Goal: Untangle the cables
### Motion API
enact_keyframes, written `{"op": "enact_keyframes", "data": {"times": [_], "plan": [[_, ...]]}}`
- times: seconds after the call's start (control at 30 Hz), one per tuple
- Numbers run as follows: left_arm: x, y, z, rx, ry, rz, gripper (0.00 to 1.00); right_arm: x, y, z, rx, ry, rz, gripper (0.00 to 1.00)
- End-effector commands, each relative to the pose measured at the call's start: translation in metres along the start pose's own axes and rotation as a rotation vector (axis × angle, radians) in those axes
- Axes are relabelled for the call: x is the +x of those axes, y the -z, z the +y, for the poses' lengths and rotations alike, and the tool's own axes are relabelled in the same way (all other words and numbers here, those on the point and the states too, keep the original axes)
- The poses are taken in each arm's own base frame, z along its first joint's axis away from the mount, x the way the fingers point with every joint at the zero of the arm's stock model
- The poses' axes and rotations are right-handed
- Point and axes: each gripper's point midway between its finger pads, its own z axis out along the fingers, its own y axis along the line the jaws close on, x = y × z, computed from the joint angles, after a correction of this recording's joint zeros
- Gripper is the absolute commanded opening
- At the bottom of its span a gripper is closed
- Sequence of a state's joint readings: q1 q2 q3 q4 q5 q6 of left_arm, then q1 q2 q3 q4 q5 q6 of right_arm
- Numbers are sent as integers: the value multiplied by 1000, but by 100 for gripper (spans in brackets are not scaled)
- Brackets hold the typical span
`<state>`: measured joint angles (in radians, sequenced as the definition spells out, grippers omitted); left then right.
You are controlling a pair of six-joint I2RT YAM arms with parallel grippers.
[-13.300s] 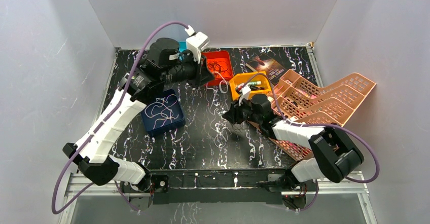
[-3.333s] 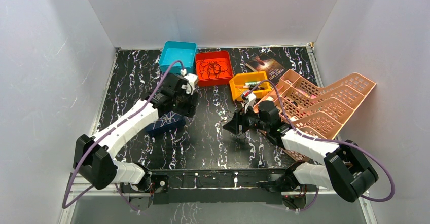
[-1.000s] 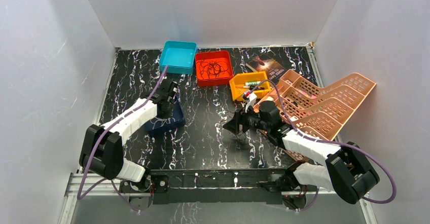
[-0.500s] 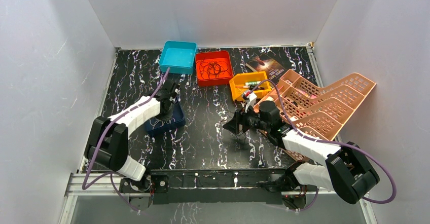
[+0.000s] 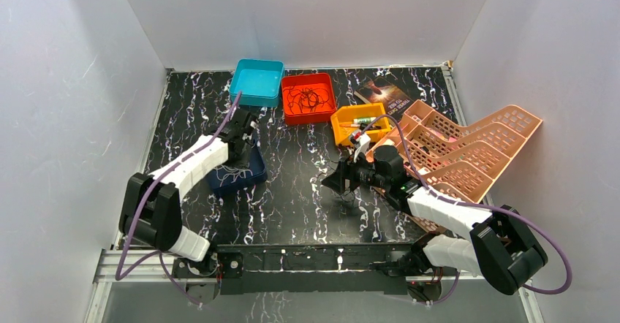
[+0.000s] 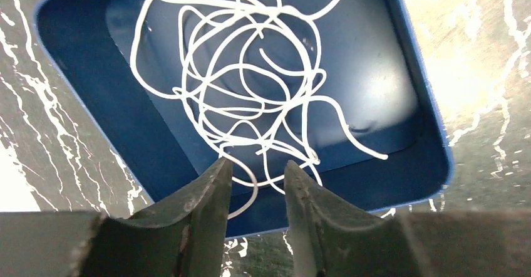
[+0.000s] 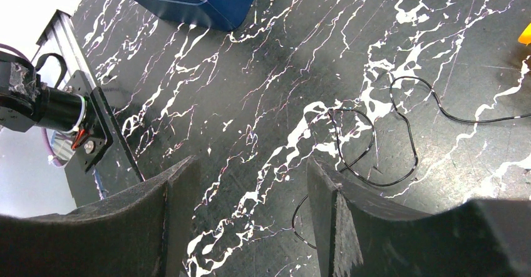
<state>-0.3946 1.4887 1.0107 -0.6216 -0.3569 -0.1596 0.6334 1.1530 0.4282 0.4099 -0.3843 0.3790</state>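
We see the left end effector (image 6: 257, 167) low over one edge of the navy tray (image 6: 81, 83), which sits left of centre on the black marbled surface (image 5: 292, 206). Its jaws stand a little apart and grip nothing. One loose end of the white cables (image 6: 250, 83) curls down into the gap between them, and we cannot tell whether it touches either finger. These white cables lie as one loose tangle of overlapping loops across most of the tray floor, with a longer strand trailing toward one wall. The right end effector (image 7: 250, 164) hovers over the middle of the surface, jaws spread wide and empty. Just beyond it a black cable (image 7: 376, 133) lies flat on the surface in a few open loops, one end running out of the wrist view. Along the far edge sit a teal tray (image 5: 257, 82) and, beside it, a red tray (image 5: 288, 89) holding a dark tangle (image 5: 307, 98) of thin cables. An orange tray (image 5: 342, 127) lies nearer the right arm, and pink baskets (image 5: 468, 147) lean at the right side.
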Motion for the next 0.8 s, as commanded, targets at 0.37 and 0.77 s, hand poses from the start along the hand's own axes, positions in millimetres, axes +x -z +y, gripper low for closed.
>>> {"op": "enact_keyframes", "data": {"times": [0.37, 0.77], "plan": [[-49, 68, 24, 5, 68, -167, 56, -13, 0, 7, -24, 28, -42, 71], [-65, 27, 34, 13, 138, -157, 55, -13, 4, 8, -19, 35, -42, 71]]}}
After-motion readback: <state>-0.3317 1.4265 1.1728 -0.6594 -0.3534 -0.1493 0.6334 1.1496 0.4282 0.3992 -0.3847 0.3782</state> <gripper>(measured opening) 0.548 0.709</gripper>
